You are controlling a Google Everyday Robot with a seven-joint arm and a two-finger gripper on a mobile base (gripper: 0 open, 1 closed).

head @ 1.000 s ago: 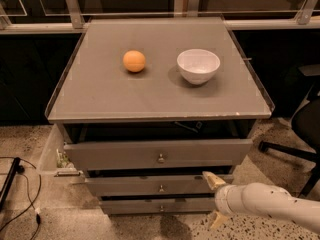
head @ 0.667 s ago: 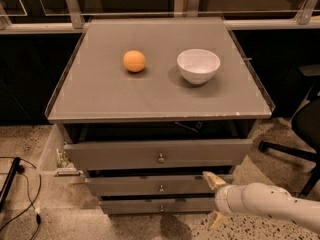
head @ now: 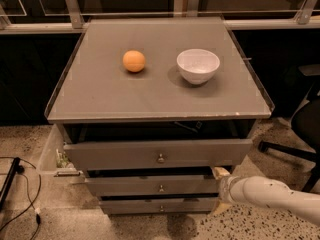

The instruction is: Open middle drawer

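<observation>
Reaching with a white-armed two-finger gripper [head: 218, 190] just below the front right corner of a flat grey bench top [head: 150, 96].

Counted under the front edge: three grey drawer fronts, each with one small round metal knob. Tallest top drawer [head: 125, 155] pulled out, with a dark gap behind it. Medium grey middle drawer [head: 130, 186] beneath it, slimmest bottom drawer [head: 130, 205] lowest. Gripper spread open at the middle drawer's right end, one tan fingertip [head: 220, 172] above the front and one below, gripping nothing. On top: one round orange fruit [head: 134, 61] left of centre, and one white ceramic bowl [head: 198, 65] right of it, well apart, its inside bare white.
</observation>
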